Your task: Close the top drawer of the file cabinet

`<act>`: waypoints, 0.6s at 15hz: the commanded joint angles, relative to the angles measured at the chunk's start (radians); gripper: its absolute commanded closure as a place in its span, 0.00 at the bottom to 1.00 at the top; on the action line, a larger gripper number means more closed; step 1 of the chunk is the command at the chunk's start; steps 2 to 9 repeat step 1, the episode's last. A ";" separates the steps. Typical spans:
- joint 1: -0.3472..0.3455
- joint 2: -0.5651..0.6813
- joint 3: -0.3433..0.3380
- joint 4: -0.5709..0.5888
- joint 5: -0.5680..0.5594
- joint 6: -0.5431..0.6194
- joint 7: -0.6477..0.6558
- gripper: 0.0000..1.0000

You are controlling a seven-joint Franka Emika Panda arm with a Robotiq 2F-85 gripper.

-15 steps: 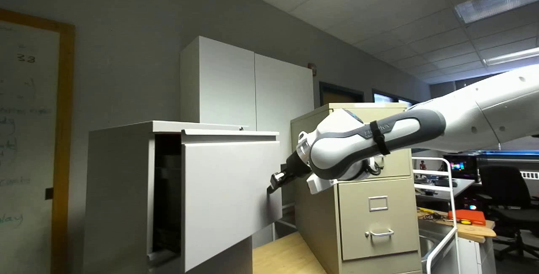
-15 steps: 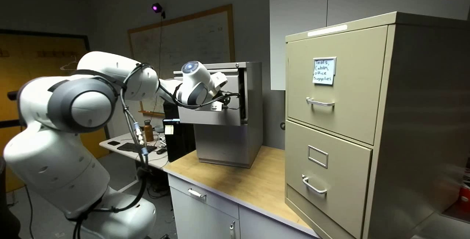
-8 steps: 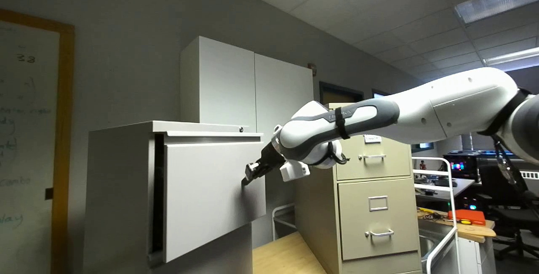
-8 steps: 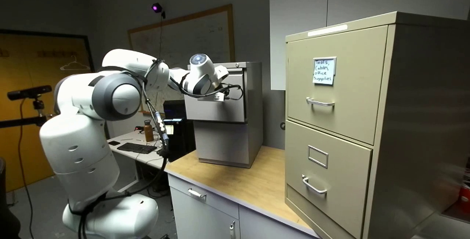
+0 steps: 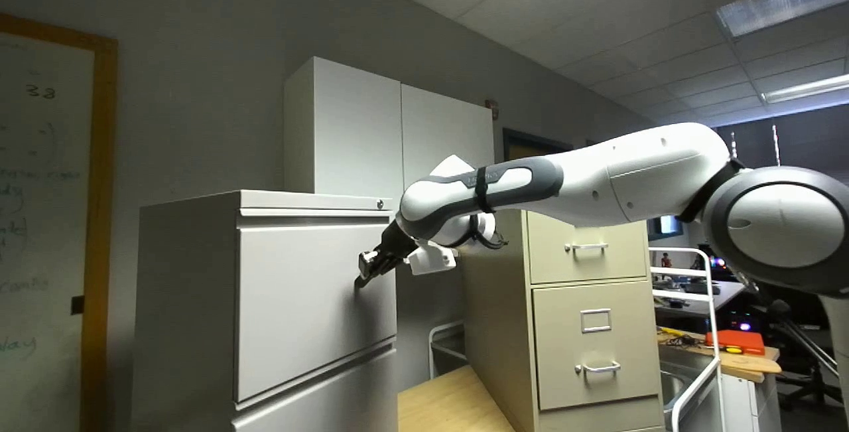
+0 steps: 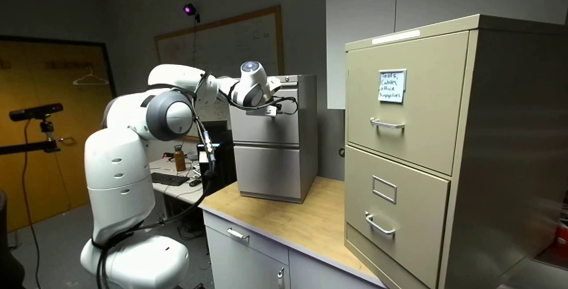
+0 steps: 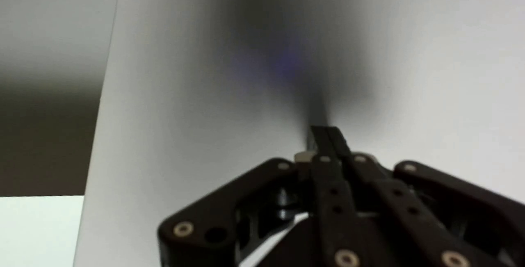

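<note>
The file cabinet (image 5: 186,306) is large, boxy and pale grey, and it also stands on the counter in an exterior view (image 6: 308,142). Its top drawer (image 5: 298,312) is a wide flat front that sits flush with the cabinet, with no dark gap showing. The drawer front shows in an exterior view (image 6: 266,131) and fills most of the wrist view (image 7: 184,135). My gripper (image 5: 361,281) has its fingertips at the drawer front, apparently touching it, right of its middle. In the wrist view the gripper (image 7: 327,129) has its fingers together with nothing between them.
A beige cabinet (image 5: 597,346) with handled drawers stands beside the file cabinet, and shows in an exterior view (image 6: 399,147). A white two-door cupboard (image 5: 358,140) is on the wall behind. Both cabinets stand by a wooden counter (image 6: 275,213). A desk (image 6: 182,191) is behind the arm.
The top drawer has moved inward from standing well out, and its dark side gap has disappeared. My gripper has moved toward the cabinet with the drawer front, fingertips against it.
</note>
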 commanded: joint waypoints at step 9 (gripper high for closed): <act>-0.103 0.102 0.091 0.173 -0.001 -0.066 0.012 1.00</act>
